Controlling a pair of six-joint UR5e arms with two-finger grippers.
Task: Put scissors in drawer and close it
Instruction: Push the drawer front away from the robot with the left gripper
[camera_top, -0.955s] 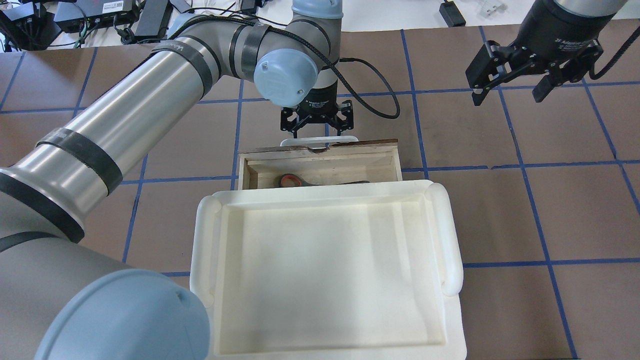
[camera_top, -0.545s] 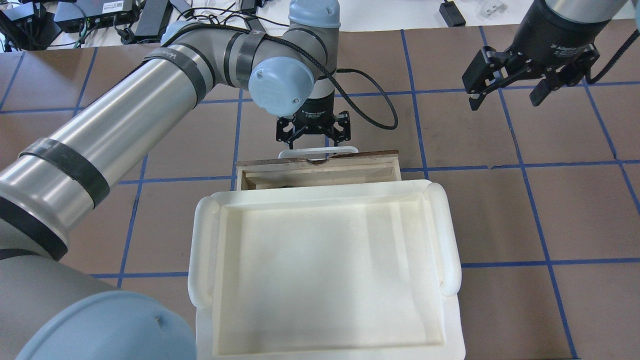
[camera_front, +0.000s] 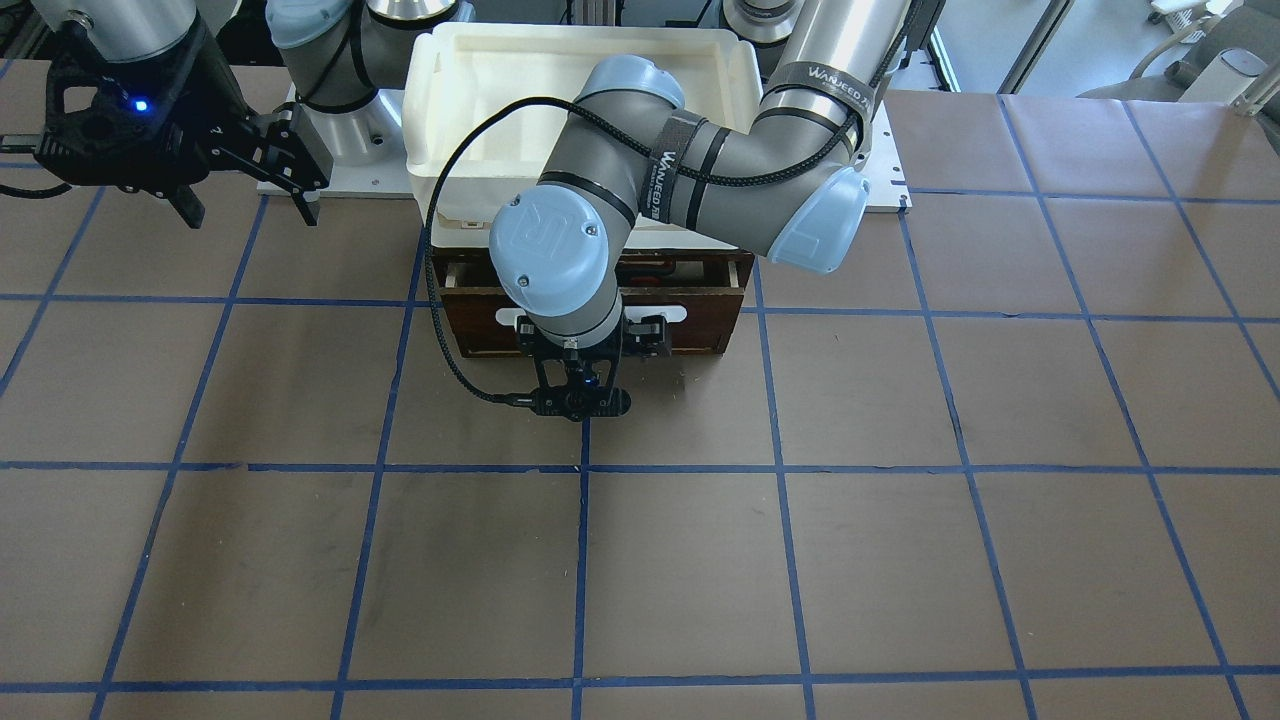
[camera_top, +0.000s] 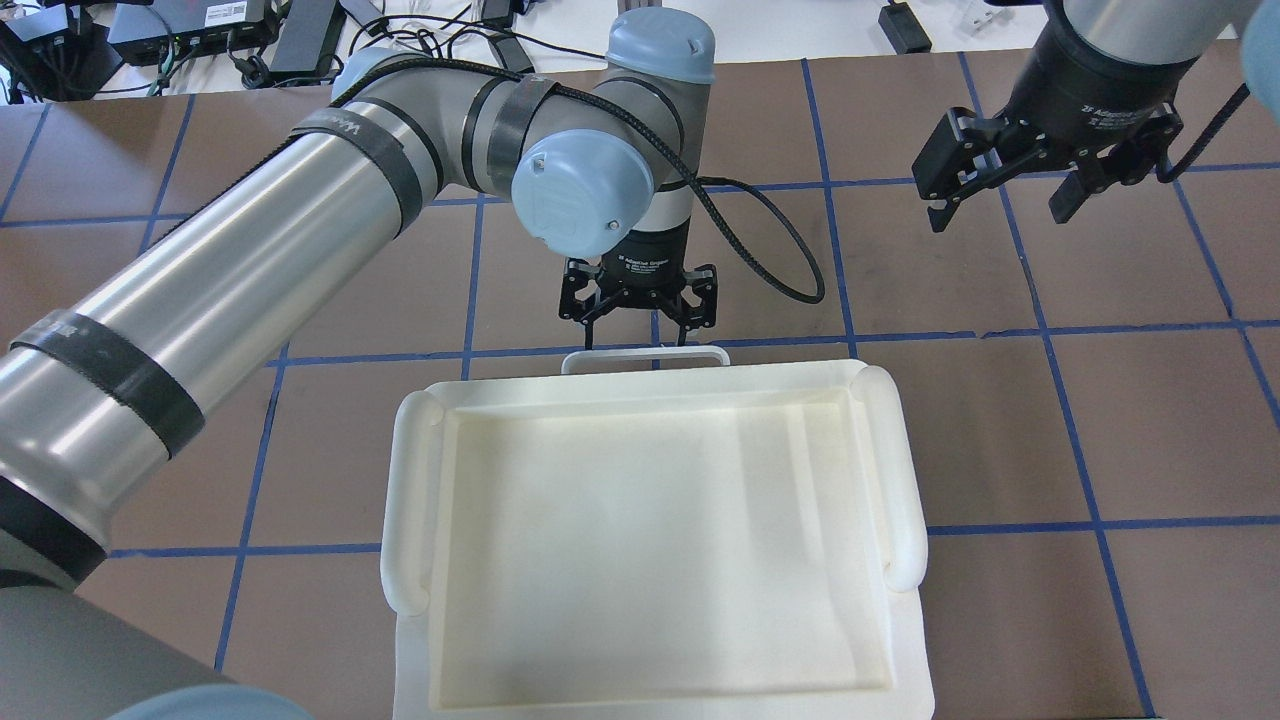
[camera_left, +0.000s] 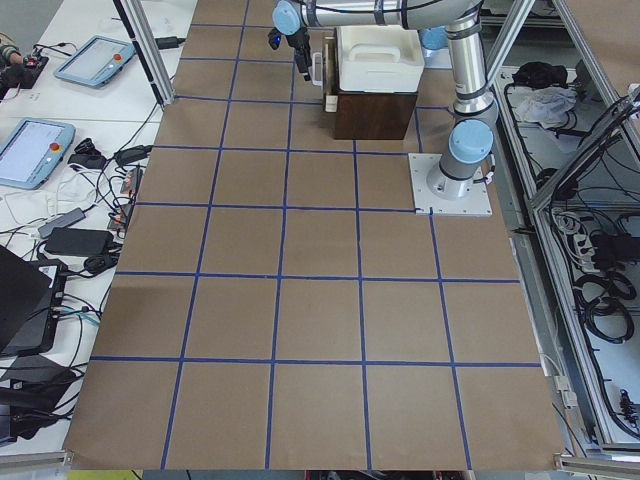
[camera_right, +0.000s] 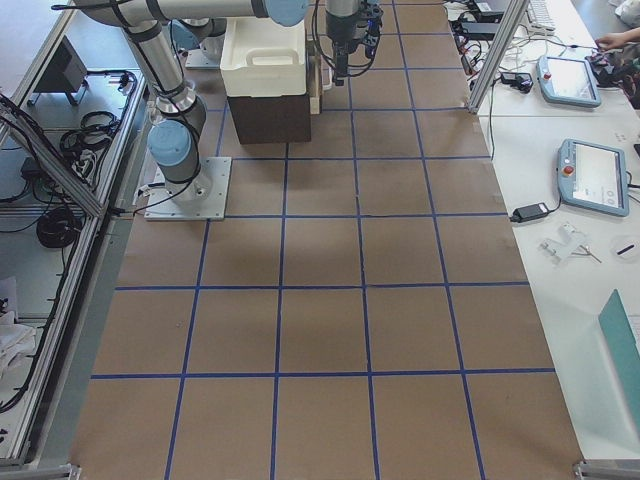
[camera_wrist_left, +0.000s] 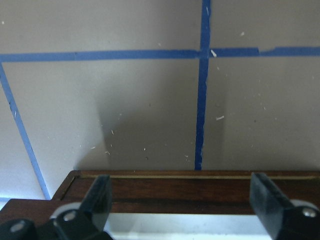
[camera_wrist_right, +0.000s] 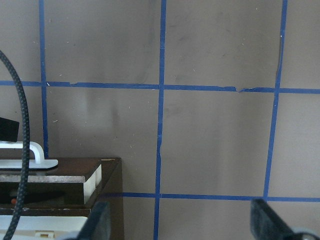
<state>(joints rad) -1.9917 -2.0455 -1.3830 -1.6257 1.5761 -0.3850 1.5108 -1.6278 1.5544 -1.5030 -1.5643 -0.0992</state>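
The drawer's dark brown front (camera_front: 690, 322) with its white bar handle (camera_top: 645, 357) is pushed in under the white tray. In the overhead view only the handle shows. The scissors are hidden but for a bit of red handle in the drawer's gap. My left gripper (camera_top: 640, 335) is open just beyond the handle, fingers pointing down. In the left wrist view its fingers (camera_wrist_left: 98, 194) stand wide apart over the front's top edge (camera_wrist_left: 190, 192). My right gripper (camera_top: 1000, 200) is open and empty, high at the far right, and also shows in the front view (camera_front: 245, 205).
A large white plastic tray (camera_top: 650, 385) sits on top of the dark cabinet (camera_right: 268, 118) that holds the drawer. Brown table surface with blue tape lines lies all around. A black cable (camera_front: 440, 300) loops from the left wrist beside the drawer.
The drawer slid in under the tray, from open with the scissors showing to only its handle showing from above. My left gripper moved with it toward the tray. The right gripper shifted slightly left.
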